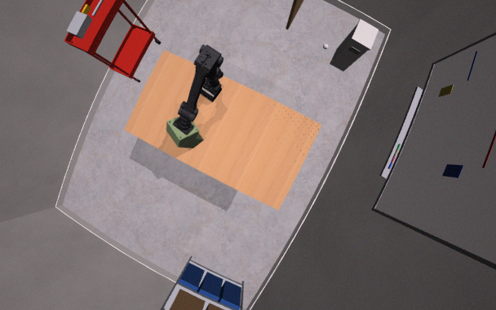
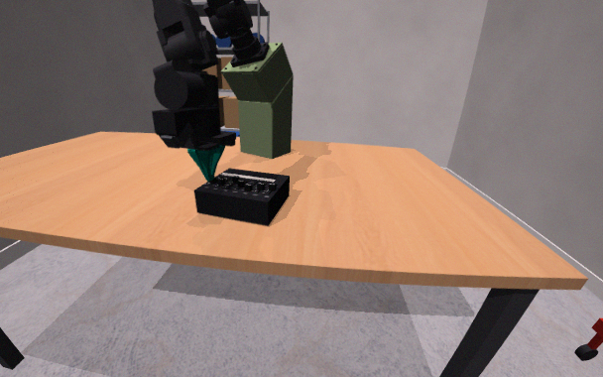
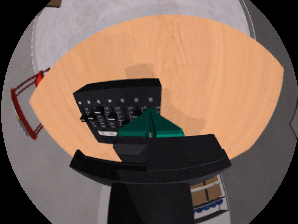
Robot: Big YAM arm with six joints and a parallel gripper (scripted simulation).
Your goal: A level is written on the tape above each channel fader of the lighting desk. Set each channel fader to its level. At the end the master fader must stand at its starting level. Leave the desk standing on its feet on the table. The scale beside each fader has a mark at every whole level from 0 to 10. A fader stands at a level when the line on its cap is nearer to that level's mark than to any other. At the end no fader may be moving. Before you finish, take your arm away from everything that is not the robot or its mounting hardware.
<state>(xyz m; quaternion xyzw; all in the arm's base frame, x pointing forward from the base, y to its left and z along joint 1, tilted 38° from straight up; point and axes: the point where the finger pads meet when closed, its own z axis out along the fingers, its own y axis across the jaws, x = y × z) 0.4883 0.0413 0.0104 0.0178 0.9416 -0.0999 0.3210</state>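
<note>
The lighting desk (image 2: 242,195) is a small black box standing on the wooden table, with a row of several dark fader caps and a pale tape strip along its far edge. It also shows in the wrist view (image 3: 119,108), and in the overhead view mostly hidden under the arm (image 1: 212,90). My gripper (image 2: 209,175) has green fingers shut to a point with nothing between them. The tip is down at the desk's left end, at the leftmost fader; whether it touches the cap is too small to tell. The written levels and cap positions are not readable.
The arm's green base block (image 2: 263,104) stands behind the desk on the table. A red cart (image 1: 109,33) stands off the table's corner, and a white-topped cabinet (image 1: 354,44) stands farther away on the floor.
</note>
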